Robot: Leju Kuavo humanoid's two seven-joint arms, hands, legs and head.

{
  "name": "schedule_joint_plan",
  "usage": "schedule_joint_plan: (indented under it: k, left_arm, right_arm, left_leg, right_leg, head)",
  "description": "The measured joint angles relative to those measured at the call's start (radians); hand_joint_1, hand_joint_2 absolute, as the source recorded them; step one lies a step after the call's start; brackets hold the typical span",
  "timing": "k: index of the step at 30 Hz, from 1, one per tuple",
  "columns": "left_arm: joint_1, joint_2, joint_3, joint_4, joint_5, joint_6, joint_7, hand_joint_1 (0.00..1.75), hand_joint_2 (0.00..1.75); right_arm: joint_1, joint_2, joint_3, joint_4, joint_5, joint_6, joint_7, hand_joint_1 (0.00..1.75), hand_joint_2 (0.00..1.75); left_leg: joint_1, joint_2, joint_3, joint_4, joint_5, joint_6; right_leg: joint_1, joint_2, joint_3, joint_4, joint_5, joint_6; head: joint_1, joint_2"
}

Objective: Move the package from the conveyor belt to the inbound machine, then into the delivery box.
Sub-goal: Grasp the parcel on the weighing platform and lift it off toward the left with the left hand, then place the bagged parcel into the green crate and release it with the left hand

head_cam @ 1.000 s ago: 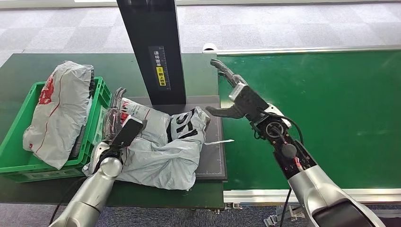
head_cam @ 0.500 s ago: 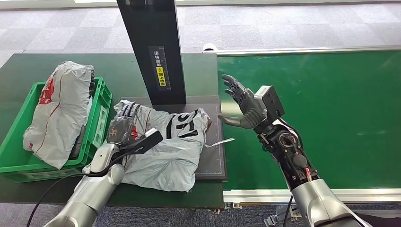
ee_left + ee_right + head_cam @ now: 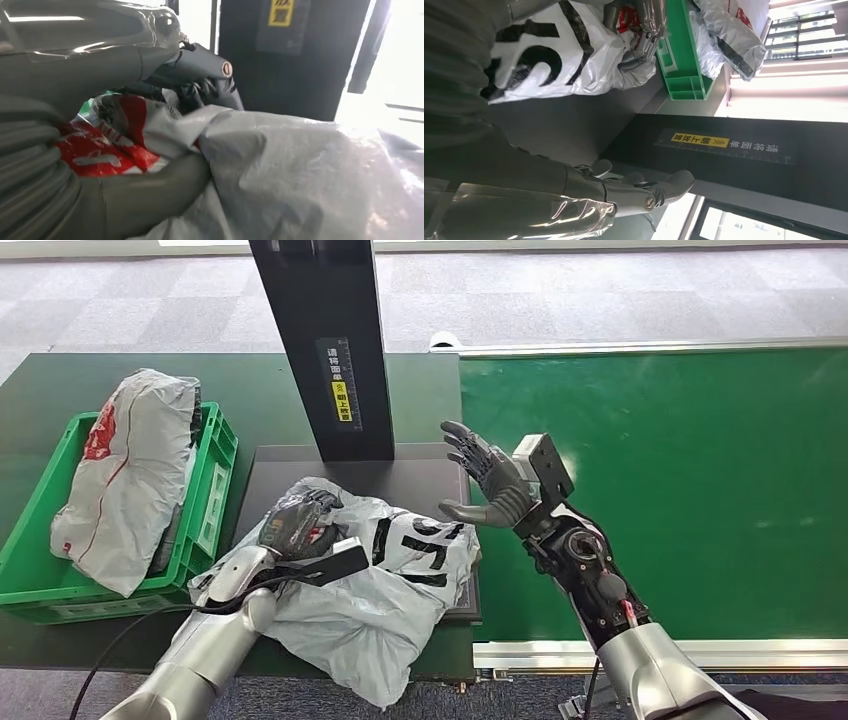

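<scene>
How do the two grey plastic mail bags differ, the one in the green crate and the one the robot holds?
The grey bag in the green crate stands propped in the green crate, untouched; the grey bag on the dark platform lies flat and crumpled, gripped by the left hand. That one bears bold black lettering; the crate's bag shows red print. Both are grey plastic.

Grey carpet tiles (image 3: 620, 290) lie beyond the dark table (image 3: 60, 380).

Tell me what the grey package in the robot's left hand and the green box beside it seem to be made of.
The package looks like thin glossy plastic film, a soft mailer bag: it crumples, folds and shines where the left hand grips it. The green box looks like rigid moulded plastic with a dull sheen: straight ribbed walls and slotted sides, though the exact plastic cannot be told.
</scene>
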Motion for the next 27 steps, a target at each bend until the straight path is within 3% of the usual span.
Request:
schedule_joint_plan:
  k: [7, 14, 17, 20, 27]
  left_arm:
    - [0.01, -0.011, -0.014, -0.026, 0.046, 0.053, -0.068, 1.75, 1.75]
    - [0.037, -0.033, -0.008, -0.142, 0.197, 0.393, -0.233, 1.75, 1.75]
    - [0.063, -0.06, 0.031, -0.247, 0.254, 0.486, -0.338, 1.75, 1.75]
    - [0.094, -0.096, 0.093, -0.368, 0.286, 0.499, -0.399, 1.75, 1.75]
    - [0.157, -0.16, 0.195, -0.708, 0.294, 0.499, -0.408, 1.75, 1.75]
  right_arm:
    - [0.002, 0.0, 0.012, 0.006, -0.011, 0.001, -0.008, 0.0, 1.75]
    - [0.004, -0.001, 0.019, 0.01, -0.033, -0.005, -0.038, 0.0, 1.75]
    - [0.005, -0.003, 0.022, 0.011, -0.044, -0.017, -0.047, 0.0, 1.75]
    - [0.007, -0.004, 0.025, 0.011, -0.053, -0.024, -0.052, 0.0, 1.75]
    - [0.013, -0.008, 0.035, 0.013, -0.064, -0.033, -0.055, 0.0, 1.75]
  left_leg:
    - [0.0, 0.0, -0.001, 0.0, 0.0, 0.0]
    - [0.0, 0.0, -0.001, 0.0, 0.0, 0.0]
    - [0.0, 0.0, -0.001, 0.0, 0.0, 0.0]
    - [0.0, 0.001, -0.001, 0.0, 0.0, 0.0]
    - [0.0, 0.002, -0.001, 0.0, 0.0, 0.0]
  right_leg:
    - [0.0, 0.0, -0.001, 0.0, 0.0, 0.0]
    - [0.0, 0.0, -0.001, 0.0, 0.0, 0.0]
    - [0.0, 0.0, -0.001, 0.0, 0.0, 0.0]
    - [0.0, 0.001, -0.001, 0.0, 0.0, 0.0]
    - [0.0, 0.001, -0.002, 0.0, 0.0, 0.0]
  head:
    - [0.0, 0.0]
    - [0.0, 0.0]
    - [0.0, 0.0]
    - [0.0, 0.0]
    - [0.0, 0.0]
